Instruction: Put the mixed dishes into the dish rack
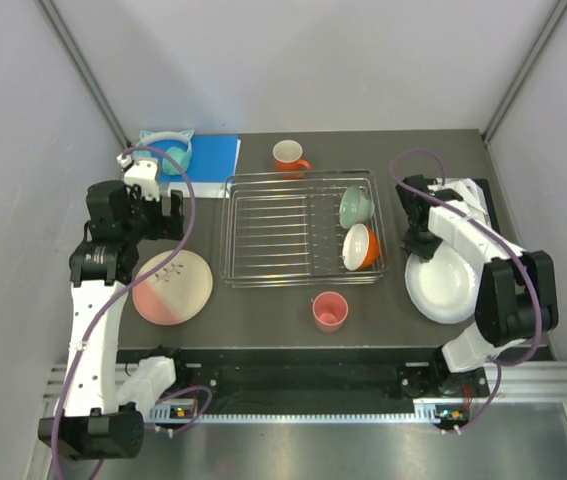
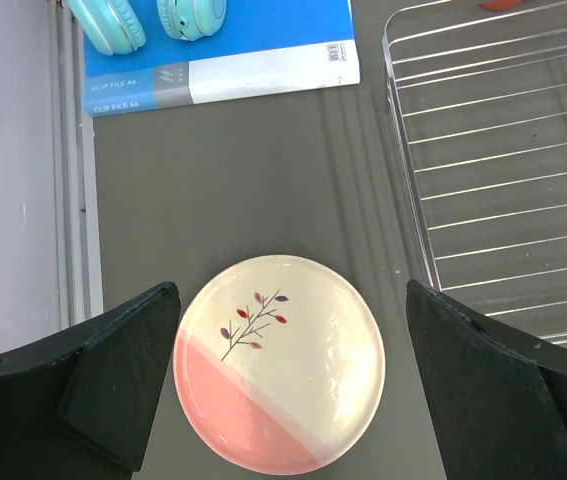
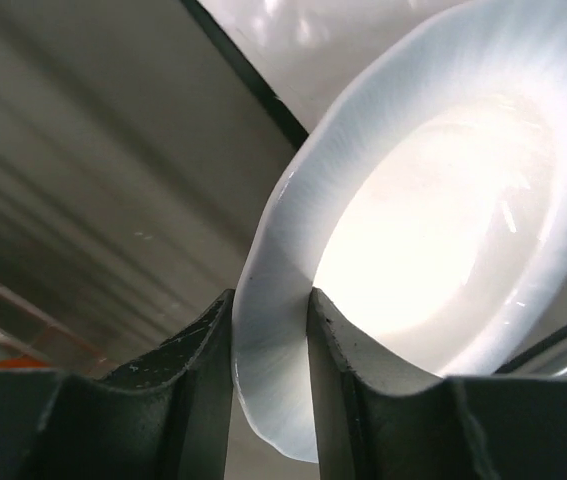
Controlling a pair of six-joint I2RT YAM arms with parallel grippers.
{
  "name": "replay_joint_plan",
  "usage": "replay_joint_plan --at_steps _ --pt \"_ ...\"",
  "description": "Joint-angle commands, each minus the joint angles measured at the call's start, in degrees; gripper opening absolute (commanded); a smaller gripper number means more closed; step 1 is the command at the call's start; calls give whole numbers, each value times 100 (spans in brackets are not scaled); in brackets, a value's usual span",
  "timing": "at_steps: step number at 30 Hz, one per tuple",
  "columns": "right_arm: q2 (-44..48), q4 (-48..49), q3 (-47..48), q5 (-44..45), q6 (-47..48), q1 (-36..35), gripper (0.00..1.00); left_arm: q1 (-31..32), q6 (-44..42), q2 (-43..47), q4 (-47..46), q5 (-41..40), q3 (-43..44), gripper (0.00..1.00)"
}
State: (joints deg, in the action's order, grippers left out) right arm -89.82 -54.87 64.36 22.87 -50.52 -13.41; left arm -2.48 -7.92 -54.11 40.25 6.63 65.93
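Black fingers (image 3: 193, 400) of the right gripper (image 3: 271, 350) are pressed against the rim of the white plate (image 3: 433, 200), one on each face, so that the plate is pinched by its edge. Whether the plate is lifted off the table cannot be told. From above, it is seen to the right of the dish rack (image 1: 229, 230), just beside it. The step in hand is judged to be the grasp of this plate. For the next move, the plate would have to be raised, tipped on edge, carried left over the raised rim and slotted between the tines. The bare left and middle rows would be favoured, since the right end is taken up by the mint-green bowl (image 1: 355, 205) and the orange bowl (image 1: 360, 247). A slip is to be feared, as only the rim is held. The left gripper (image 2: 291, 300) is spread wide and nothing is held in it. It hangs above the sprig plate (image 2: 281, 360), which lies flat on the table left of the rack. Outside the rack, the pink cup (image 1: 329, 311) is found in front of it and the orange mug (image 1: 289, 157) behind it.
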Motion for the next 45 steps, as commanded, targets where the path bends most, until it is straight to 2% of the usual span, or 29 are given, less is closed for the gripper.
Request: replay_joint_plan --at_steps 1,12,22,28,36,45 --pt "570 30 481 779 -80 -460 0 2 -51 76 -272 22 51 99" --pt "1537 -15 121 921 -511 -575 0 2 -78 49 -167 22 201 99" --pt "2820 -270 621 903 -783 -575 0 11 -51 -3 -79 110 315 99" --pt "2909 -437 991 798 -968 -575 0 2 -69 5 -35 66 350 99" --pt "2970 -375 674 815 -1074 -566 0 2 -122 49 -8 -4 376 99" --pt "2883 -525 2114 939 -898 -479 0 11 -25 49 27 84 227 99"
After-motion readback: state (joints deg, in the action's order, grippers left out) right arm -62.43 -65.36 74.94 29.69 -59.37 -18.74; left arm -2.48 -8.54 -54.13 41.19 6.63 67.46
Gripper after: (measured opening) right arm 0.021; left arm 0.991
